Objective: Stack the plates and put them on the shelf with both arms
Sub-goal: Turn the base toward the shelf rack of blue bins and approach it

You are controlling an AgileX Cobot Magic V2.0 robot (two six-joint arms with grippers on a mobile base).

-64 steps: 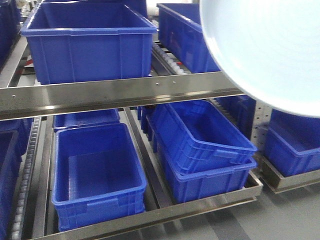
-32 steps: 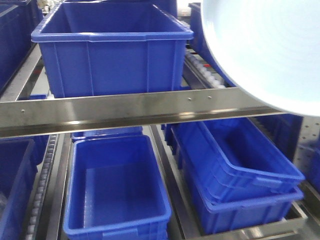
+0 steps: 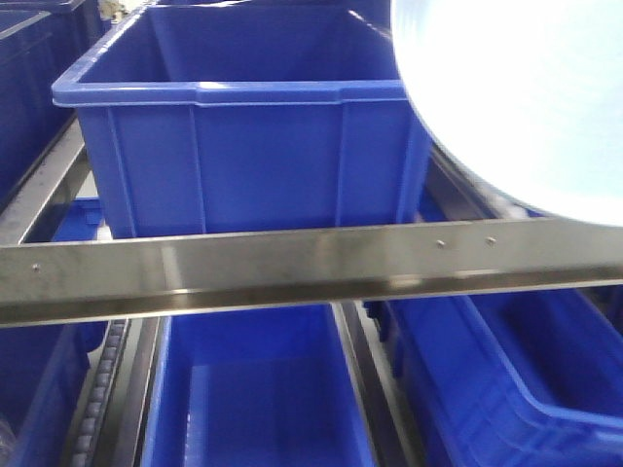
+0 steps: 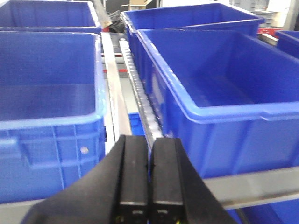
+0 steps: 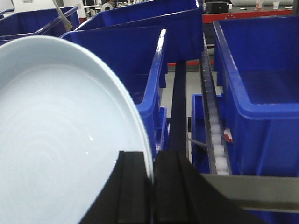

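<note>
The plate runs off the front view's top and right edges.

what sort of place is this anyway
Probably a warehouse or factory storeroom: big blue plastic crates sit in rows, roller tracks run between them, and a stainless shelf rail crosses the front.

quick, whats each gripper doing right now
Left gripper: shut, holding nothing.
Right gripper: shut on the rim of the pale bluish-white glossy round plate.
</note>
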